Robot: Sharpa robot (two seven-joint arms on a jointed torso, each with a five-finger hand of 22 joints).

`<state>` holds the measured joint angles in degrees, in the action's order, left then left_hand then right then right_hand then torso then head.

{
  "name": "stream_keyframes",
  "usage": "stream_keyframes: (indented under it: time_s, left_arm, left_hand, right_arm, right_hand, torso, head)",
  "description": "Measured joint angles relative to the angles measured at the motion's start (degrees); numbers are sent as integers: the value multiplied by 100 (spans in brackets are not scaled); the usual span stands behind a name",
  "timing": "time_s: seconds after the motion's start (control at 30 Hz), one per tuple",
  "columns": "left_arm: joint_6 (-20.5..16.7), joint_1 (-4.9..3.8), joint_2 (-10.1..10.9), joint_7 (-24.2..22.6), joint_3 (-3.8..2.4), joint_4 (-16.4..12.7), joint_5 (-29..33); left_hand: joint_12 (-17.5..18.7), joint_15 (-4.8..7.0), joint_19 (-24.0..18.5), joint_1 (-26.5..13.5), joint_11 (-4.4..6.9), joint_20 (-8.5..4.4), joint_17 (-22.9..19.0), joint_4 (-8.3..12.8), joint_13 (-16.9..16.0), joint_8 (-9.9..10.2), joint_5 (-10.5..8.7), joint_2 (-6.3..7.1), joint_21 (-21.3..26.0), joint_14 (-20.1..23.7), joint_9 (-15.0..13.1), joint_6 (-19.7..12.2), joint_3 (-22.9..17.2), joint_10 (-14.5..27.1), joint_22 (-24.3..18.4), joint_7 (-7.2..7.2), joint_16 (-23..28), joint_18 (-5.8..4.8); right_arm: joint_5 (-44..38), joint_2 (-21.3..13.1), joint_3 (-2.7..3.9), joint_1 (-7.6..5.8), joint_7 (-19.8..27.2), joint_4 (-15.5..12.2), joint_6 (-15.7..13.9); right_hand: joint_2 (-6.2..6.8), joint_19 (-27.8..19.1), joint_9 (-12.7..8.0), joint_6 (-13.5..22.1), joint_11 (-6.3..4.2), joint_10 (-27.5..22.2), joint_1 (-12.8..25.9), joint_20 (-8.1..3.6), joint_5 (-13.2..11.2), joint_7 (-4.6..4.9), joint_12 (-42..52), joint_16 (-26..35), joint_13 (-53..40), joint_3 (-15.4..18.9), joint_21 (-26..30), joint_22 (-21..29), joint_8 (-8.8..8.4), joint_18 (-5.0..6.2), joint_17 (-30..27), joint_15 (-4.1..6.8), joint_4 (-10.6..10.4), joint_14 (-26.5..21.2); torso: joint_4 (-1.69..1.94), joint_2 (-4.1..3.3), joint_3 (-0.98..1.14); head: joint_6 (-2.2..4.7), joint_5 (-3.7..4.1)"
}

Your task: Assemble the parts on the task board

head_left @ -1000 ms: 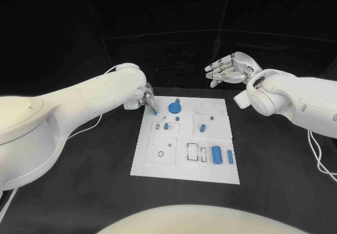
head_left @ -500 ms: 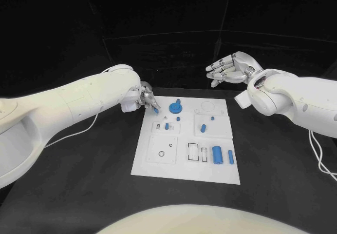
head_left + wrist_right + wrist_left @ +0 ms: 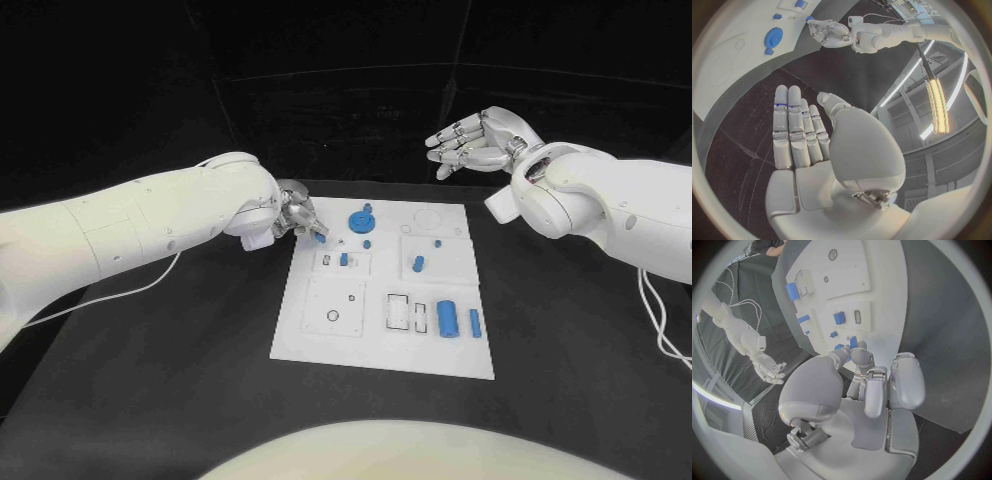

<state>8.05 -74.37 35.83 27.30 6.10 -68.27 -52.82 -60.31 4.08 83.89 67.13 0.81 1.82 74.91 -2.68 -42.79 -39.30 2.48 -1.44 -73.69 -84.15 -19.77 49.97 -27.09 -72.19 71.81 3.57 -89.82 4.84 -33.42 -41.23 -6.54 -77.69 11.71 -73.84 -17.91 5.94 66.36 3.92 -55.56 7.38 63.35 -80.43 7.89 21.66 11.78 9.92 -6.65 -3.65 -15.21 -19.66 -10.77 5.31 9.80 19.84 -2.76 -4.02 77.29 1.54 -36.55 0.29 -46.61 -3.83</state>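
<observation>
Over the task board's (image 3: 325, 345) far-left corner, the left robot hand (image 3: 299, 218) pinches a small blue part (image 3: 317, 235); the right robot hand (image 3: 476, 142) hovers open, well apart.

The head view looks steeply down from above the table's near edge, taking in the whole board (image 3: 384, 288) from a middling height. The left wrist view sits close behind the left hand (image 3: 870, 377) and faces along its fingers onto the board (image 3: 848, 270). The right wrist view looks past the right hand (image 3: 811, 137) across the board's far end (image 3: 736, 40) to the left hand (image 3: 829, 32). All three share the board.
</observation>
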Motion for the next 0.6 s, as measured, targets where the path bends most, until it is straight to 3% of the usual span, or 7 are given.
stream_keyframes:
  time_s: [0.1, 0.2, 0.3, 0.6]
  left_arm:
    - [-78, 9, 107, -6, 107, -160, -63]
    - [-147, 21, 172, -19, 177, -285, -197]
    - [-207, 38, 196, -44, 213, -360, -352]
    - [-370, 82, 201, -135, 238, -453, -622]
  left_hand:
    - [0, 0, 0, -22, 0, 0, 0, 9, 11, -23, -1, 22, 0, 0, -25, 0, -23, 0, 0, 0, 0, 0]
    - [0, 0, 0, -29, 1, 0, 0, 0, 22, -23, 19, 28, 0, 0, -31, -1, -47, -1, 6, 1, 0, 0]
    - [0, 0, 0, -60, 21, 0, 0, 39, 22, -23, 19, 60, 0, 0, -36, -1, -117, -22, 5, 1, 0, 0]
    - [0, 0, 0, -104, 21, 0, 0, 127, 22, -54, 19, 104, 0, 0, -50, -2, -204, -23, 22, 2, 0, 0]
  right_arm:
    - [0, -1, -1, 0, 0, 3, 2]
    - [0, 0, -1, 0, 0, 4, 5]
    - [0, 4, -1, 0, 0, 7, 8]
    - [0, 7, -2, 5, 0, 12, 16]
  right_hand:
    - [0, 0, 0, 0, 0, 0, 0, 0, 0, 0, 0, 0, 0, 0, 0, 0, 0, 0, 0, 0, 0, 0]
    - [0, 0, 0, 0, 0, 0, 0, 0, 0, 0, 0, 0, 0, 0, 0, 0, 0, 0, 0, 0, 0, 0]
    - [0, 0, 0, 0, 0, 0, 0, 0, 0, 0, 0, 0, 0, 0, 0, 0, 0, 0, 0, 0, 0, 0]
    - [0, 0, 0, 0, 0, 0, 0, 0, 0, 0, 0, 0, 0, 0, 6, 0, 0, 0, 1, 0, 0, 0]
  torso:
    - [1, 0, -3]
    - [3, 0, -7]
    - [3, 0, -8]
    - [-5, -11, -7]
  head:
    - [-1, -1]
    - [5, -2]
    - [12, -12]
    - [8, -14]
